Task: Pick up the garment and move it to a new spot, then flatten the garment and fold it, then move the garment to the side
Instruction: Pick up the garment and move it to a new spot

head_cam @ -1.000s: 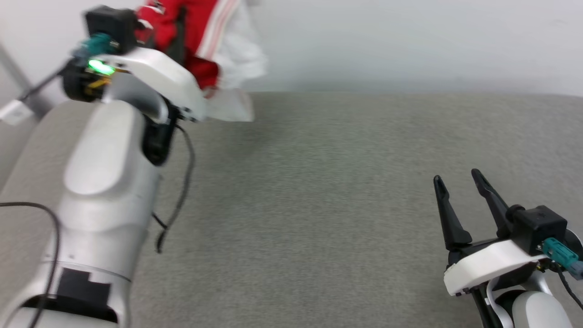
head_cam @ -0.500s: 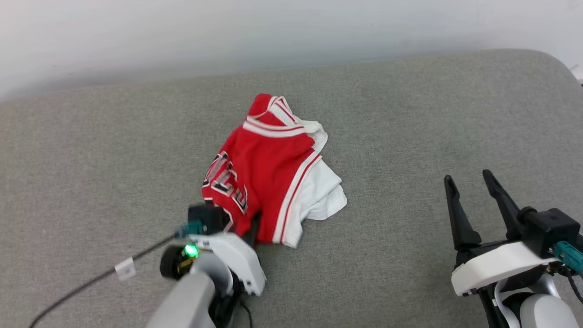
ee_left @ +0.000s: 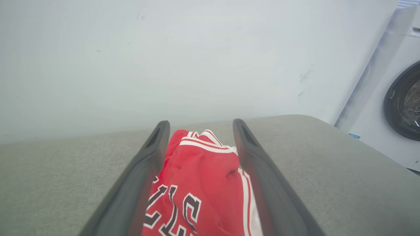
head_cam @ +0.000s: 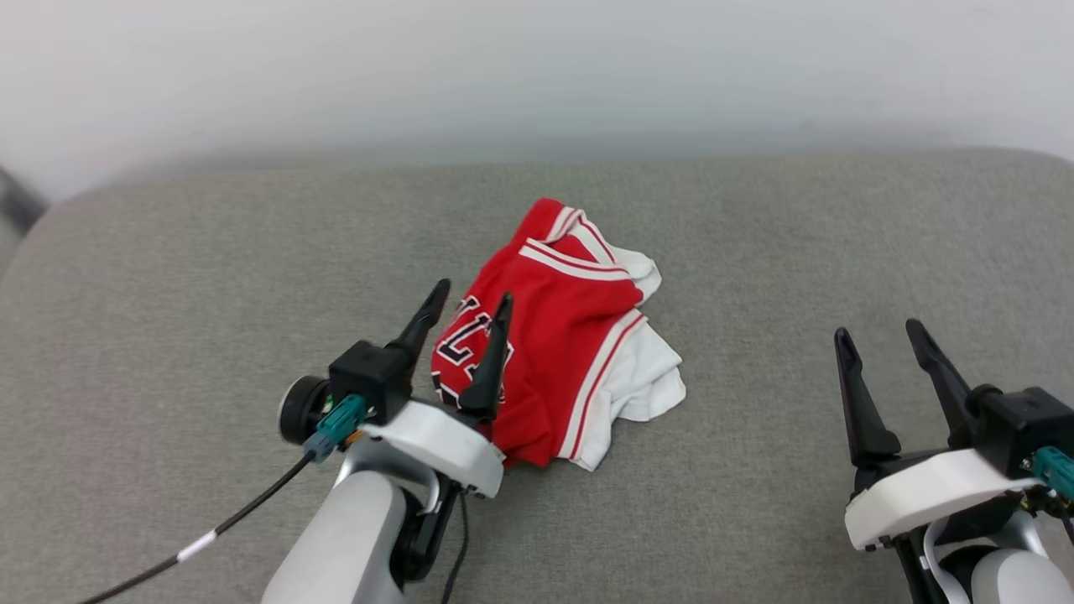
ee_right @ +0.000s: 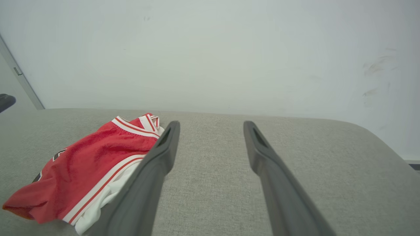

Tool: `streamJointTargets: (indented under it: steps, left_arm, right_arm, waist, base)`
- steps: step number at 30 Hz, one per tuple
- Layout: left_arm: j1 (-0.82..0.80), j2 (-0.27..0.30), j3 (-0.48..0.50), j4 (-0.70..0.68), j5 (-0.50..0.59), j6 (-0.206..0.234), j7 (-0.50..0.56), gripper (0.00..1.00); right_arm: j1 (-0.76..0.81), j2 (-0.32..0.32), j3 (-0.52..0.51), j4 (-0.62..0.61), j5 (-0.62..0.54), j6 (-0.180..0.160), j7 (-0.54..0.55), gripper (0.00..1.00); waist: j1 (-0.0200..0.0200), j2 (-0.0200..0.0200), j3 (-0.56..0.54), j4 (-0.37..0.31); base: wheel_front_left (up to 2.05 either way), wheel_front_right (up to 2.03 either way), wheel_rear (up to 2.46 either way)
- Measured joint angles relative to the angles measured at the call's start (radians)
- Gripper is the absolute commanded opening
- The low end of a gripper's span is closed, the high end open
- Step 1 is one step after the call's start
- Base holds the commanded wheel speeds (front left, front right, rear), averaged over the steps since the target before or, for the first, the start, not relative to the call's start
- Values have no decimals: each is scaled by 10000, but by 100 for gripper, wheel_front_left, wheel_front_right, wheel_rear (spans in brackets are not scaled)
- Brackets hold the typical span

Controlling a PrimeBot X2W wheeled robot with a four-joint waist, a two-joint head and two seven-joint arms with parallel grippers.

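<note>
Shirt (head_cam: pixel 562 335) is down now, crumpled on the surface (head_cam: pixel 755 252), not dangling from my left gripper (head_cam: pixel 472 292) anymore; its fingers are spread and empty at the shirt's near edge. The right gripper (head_cam: pixel 877 329) is open too, well apart. Flattening next, I reckon.

Grey fabric surface (head_cam: pixel 755 252), plain white wall (head_cam: pixel 537 67) behind — white washing machine (ee_left: pixel 370 108) beside it

The garment (head_cam: pixel 579 335) lies crumpled on the grey cushion (head_cam: pixel 210 268), left end effector (head_cam: pixel 470 300) splayed beside it.
</note>
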Motion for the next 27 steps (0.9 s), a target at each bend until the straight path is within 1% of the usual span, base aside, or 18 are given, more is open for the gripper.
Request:
streamJointTargets:
  steps: [3,6,9,13,17,27]
  left_arm:
    - [449,134,253,-721,288,244,-10,100]
    - [832,311,485,-1009,351,506,-10,100]
    - [1316,608,713,-1214,322,704,-10,100]
    - [1918,1043,1014,-1457,322,1087,155,100]
    - [2438,1337,1160,-1687,307,1271,324,100]
    - [2815,1407,1168,-1981,178,1369,479,100]
  right_arm:
    - [151,0,-50,10,10,0,79,100]
    - [353,2,-121,29,29,0,121,100]
    - [600,0,-148,44,86,0,165,100]
    - [908,0,-226,23,194,0,203,100]
    - [1173,2,-313,10,307,0,222,100]
    - [1368,0,-261,-128,345,0,303,100]
  waist:
    - [0,0,-272,206]
    - [0,0,-572,376]
    - [0,0,-875,497]
    - [0,0,-1115,588]
    - [0,-1,-1188,531]
    - [0,0,-1221,393]
  base:
    - [0,0,0]
    - [0,0,0]
    - [0,0,0]
    - [0,0,0]
    - [0,0,0]
    - [0,0,0]
